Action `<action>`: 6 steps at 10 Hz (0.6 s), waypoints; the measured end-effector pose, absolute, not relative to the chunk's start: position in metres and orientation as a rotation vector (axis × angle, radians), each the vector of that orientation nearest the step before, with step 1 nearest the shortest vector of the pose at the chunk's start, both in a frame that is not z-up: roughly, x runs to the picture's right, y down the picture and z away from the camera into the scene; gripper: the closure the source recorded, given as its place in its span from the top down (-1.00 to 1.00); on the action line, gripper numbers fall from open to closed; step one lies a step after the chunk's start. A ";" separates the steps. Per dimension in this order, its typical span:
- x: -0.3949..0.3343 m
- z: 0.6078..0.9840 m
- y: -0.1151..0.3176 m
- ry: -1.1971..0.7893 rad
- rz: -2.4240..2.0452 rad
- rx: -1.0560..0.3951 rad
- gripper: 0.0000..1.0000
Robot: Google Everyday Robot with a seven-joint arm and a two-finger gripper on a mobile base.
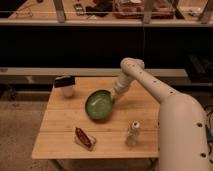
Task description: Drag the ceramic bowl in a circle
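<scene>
Wooden table (65, 135), fingers (116, 97) on glossy bowl (98, 106)

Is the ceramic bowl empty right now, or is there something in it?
Empty: the ceramic bowl shows only bare glossy green inside. The pincer, shut, meets its upper right rim.

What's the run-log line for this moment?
task=drag ceramic bowl in circle | gripper=shut, at bowl's right rim | bowl=centre of table | others=white cup back-left, bottle front-right, red packet front-left
</scene>
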State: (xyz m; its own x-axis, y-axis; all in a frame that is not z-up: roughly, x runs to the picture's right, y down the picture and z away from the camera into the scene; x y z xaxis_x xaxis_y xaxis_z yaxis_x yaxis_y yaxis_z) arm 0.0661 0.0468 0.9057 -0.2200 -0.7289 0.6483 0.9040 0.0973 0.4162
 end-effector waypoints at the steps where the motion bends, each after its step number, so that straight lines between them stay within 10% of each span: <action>1: 0.075 0.914 0.037 -0.929 -1.507 -0.242 -1.00; 6: 0.153 0.937 0.037 -0.837 -1.405 -0.323 -1.00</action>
